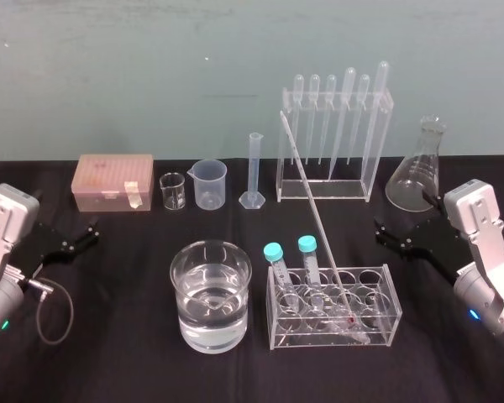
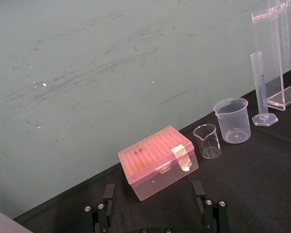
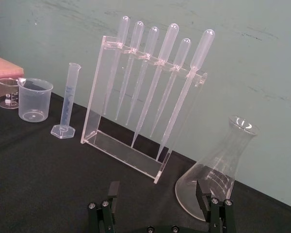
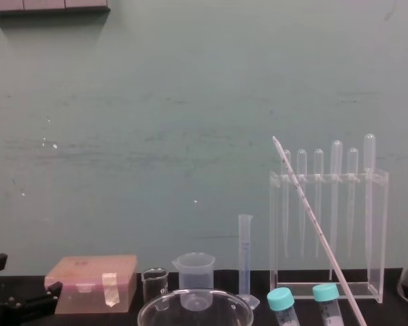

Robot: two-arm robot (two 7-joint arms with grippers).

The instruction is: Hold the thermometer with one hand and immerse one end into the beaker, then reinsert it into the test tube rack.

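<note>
Two claws hang released, one at each side of the bench [image 1: 126, 336]. The left claw [image 1: 88, 233] is parked low at the left edge, its fingers spread on nothing, well apart from the task's things. Near the middle the beaker [image 1: 185, 302] is set, partly filled with clear liquid, just beside the rack [image 1: 392, 306] to its right. The thermometer [image 1: 308, 193] is lodged in that rack. Its red-tipped lower end is sunk among the cells toward the front right, and its stem is leaned back and leftward, so that its top is seen by the left end of the pipette stand [image 1: 374, 159] behind. Two capped tubes [image 1: 273, 252] are held in the rack close to the stem. The right claw [image 1: 380, 233] is parked at the right edge, likewise spread and empty, nearer the thermometer than the left one.

The thermometer is judged light, stiff, smooth and easily snapped, so slipping under a weak pinch is to be expected. A gentle hold on the bare upper stem, above the capped tubes, is advised. It is best drawn out along its own lean, so that the bulb is not levered against the rack.
</note>
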